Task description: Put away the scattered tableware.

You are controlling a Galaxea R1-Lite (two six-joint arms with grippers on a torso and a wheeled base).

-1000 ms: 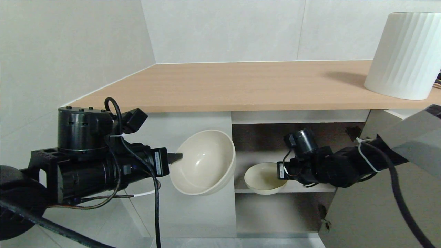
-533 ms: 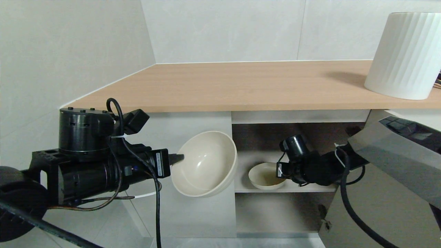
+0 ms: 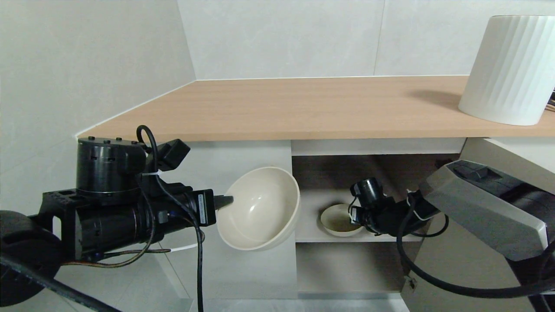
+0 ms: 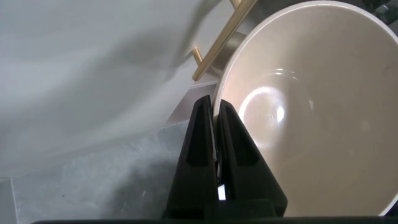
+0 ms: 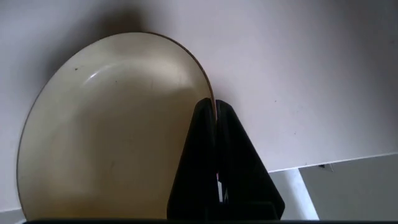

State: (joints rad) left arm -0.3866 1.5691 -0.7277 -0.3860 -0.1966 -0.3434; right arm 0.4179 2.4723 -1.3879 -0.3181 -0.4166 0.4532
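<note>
The left hand (image 3: 227,200) is held in open air before the closed cabinet panel (image 3: 217,160), below the front edge of the surface (image 3: 303,108). It is pinched on the near rim of the big bowl (image 3: 260,212), which is tipped on its side with its mouth turned up and toward the head camera. The bowl's far rim lies at the panel's right edge, just beside the opening. Free room is seen under the bowl.

Inside the opening, the small bowl (image 3: 336,220) is seen upright at the shelf (image 3: 308,208), with bare shelf to its left. Whether it rests there cannot be told. The right hand (image 3: 354,215) is clamped on its right rim, beside the open door (image 3: 442,268). A white ribbed container (image 3: 507,69) stands on the surface, far right.
</note>
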